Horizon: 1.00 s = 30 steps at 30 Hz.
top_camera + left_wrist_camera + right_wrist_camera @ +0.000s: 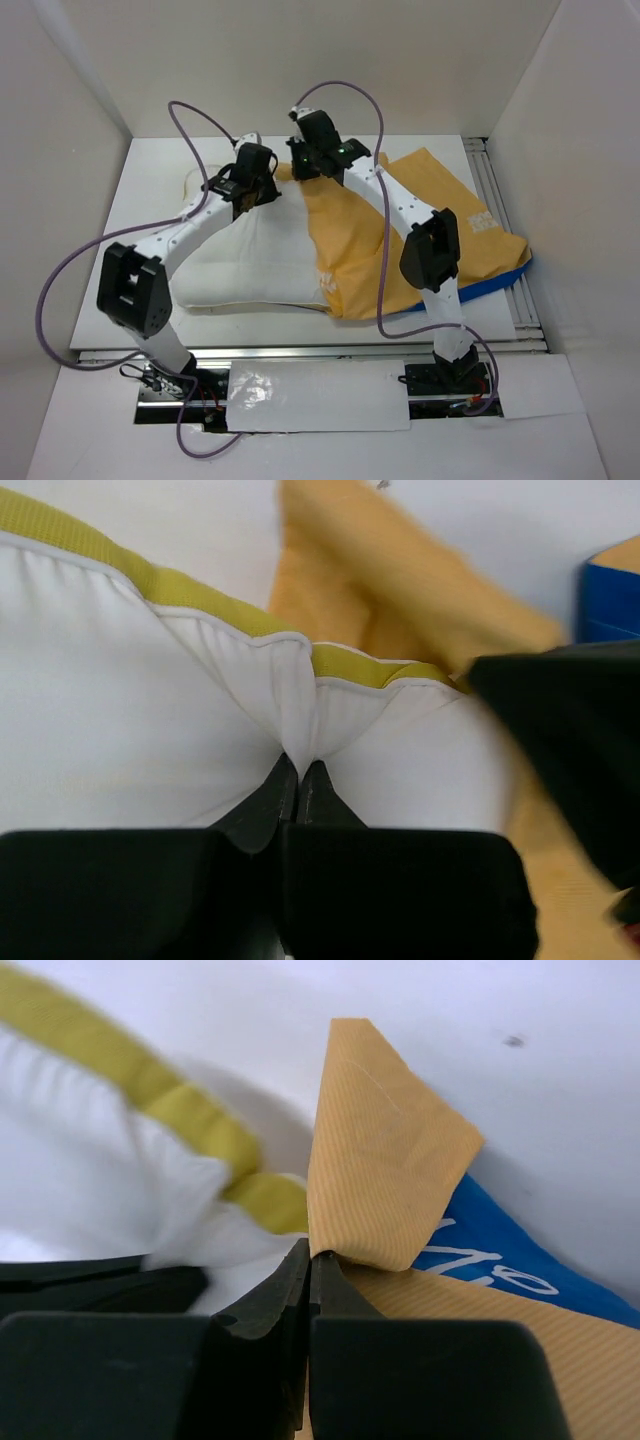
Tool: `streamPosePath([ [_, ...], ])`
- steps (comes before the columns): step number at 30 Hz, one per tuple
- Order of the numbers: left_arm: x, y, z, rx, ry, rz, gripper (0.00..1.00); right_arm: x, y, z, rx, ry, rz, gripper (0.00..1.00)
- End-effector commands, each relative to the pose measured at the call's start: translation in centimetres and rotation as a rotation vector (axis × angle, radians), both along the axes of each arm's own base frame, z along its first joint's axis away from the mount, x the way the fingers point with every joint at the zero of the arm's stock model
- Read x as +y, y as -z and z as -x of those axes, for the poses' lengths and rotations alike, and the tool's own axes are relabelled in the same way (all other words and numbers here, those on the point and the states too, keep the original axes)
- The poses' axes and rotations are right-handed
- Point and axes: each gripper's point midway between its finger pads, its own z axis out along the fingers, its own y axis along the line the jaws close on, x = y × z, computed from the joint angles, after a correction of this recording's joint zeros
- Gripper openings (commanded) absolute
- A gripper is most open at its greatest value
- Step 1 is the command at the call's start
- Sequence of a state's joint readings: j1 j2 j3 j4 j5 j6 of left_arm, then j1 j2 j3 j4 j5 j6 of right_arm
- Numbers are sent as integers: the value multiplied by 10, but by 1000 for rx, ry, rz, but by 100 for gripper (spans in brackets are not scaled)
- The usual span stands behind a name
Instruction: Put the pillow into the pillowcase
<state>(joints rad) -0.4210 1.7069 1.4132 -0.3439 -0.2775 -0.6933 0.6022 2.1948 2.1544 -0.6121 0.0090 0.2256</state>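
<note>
A pillow (120, 720) and pillowcase (385, 1160) gripped on table (150, 180).
The left pincer (300, 772) clamps pillow fabric; the right pincer (312, 1257), the pillowcase's orange edge.

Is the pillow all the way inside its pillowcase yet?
No, most of the white pillow lies uncovered, left of the orange pillowcase.

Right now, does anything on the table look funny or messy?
Yes. The pillowcase lies rumpled with its orange inside showing, blue only peeking at one edge. The pillow is mostly outside it. The left hand pinches the pillow's edge into a pleat; the right hand pinches a pillowcase corner.
</note>
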Motion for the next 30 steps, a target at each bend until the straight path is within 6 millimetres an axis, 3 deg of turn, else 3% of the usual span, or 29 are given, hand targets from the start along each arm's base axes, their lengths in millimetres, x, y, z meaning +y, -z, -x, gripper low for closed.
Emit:
streamPosePath([
  [1,-21,-109,1,-288,-5,171,0,52,-113,49,-155,-209,-206,0],
  [2,-20,-120,3,-314,-5,185,0,61,-110,57,-145,-224,-212,0],
  [5,-14,-160,8,-399,-53,232,0,74,-133,68,-171,-219,-263,0],
  [9,-10,-182,14,-447,-138,262,0,96,-143,83,-144,-266,-341,0],
  [13,-28,-161,20,-404,-151,343,0,105,-129,70,-114,-208,-371,0],
  [15,-34,-133,24,-346,-187,361,0,99,-124,55,-90,-161,-397,0],
  [16,-38,-124,28,-326,-204,370,0,105,-111,53,-64,-169,-401,0],
  [18,-33,-111,28,-312,-250,375,0,103,-103,43,-46,-168,-412,0],
  [19,-31,-97,26,-283,-276,355,0,104,-83,41,-8,-161,-384,0],
  [21,-25,-79,28,-230,-311,297,1,100,-69,37,6,-153,-363,0],
  [23,-23,-62,25,-182,-302,241,29,90,-45,28,23,-121,-309,6],
  [24,-24,-58,27,-159,-288,222,58,81,-32,23,38,-108,-286,12],
  [25,-17,-50,30,-129,-287,193,64,80,-22,24,61,-105,-270,14],
  [26,-17,-39,33,-101,-274,167,78,73,-15,22,72,-121,-254,26],
  [27,-17,-36,36,-85,-261,155,84,65,-13,18,79,-106,-249,39],
  [28,-10,-33,39,-76,-262,135,99,62,-8,22,98,-109,-224,51],
  [29,-9,-26,45,-54,-246,117,99,54,-11,19,85,-110,-210,63],
  [30,-6,-32,49,-67,-230,107,99,47,-15,23,81,-105,-196,92],
])
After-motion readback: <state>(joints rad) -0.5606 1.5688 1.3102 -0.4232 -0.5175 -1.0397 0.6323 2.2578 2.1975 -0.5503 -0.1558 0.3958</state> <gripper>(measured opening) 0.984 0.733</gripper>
